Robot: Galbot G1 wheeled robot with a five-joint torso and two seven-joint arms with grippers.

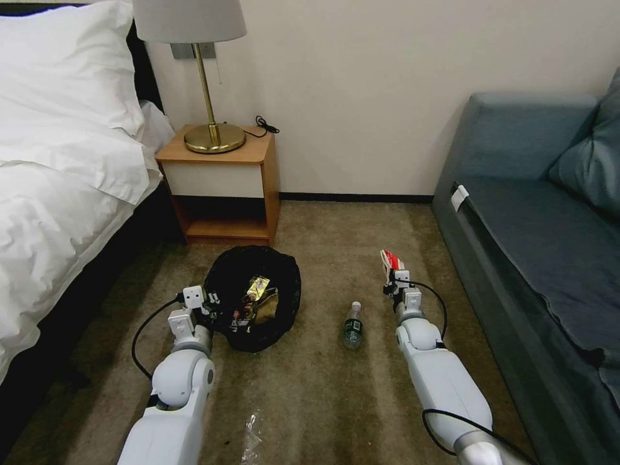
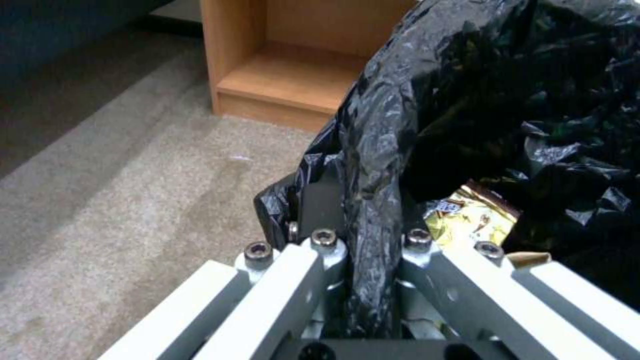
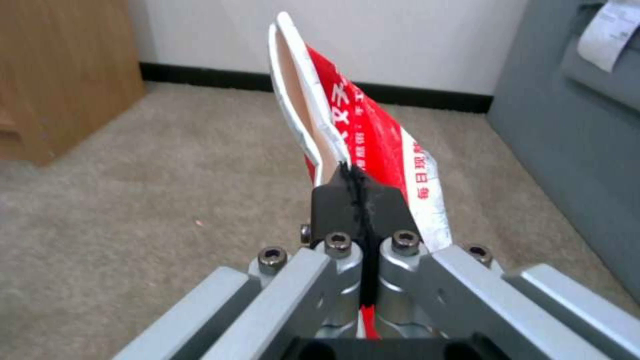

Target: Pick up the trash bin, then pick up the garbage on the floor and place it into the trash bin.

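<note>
Here the bin is pinched at its black-lined rim by the left gripper, a gold wrapper lying inside. The red-and-white packet is clamped in the right gripper above the carpet. The bottle is left lying between the arms.

Dim, even indoor light; glare on the black liner; both wrist views softly blurred.
</note>
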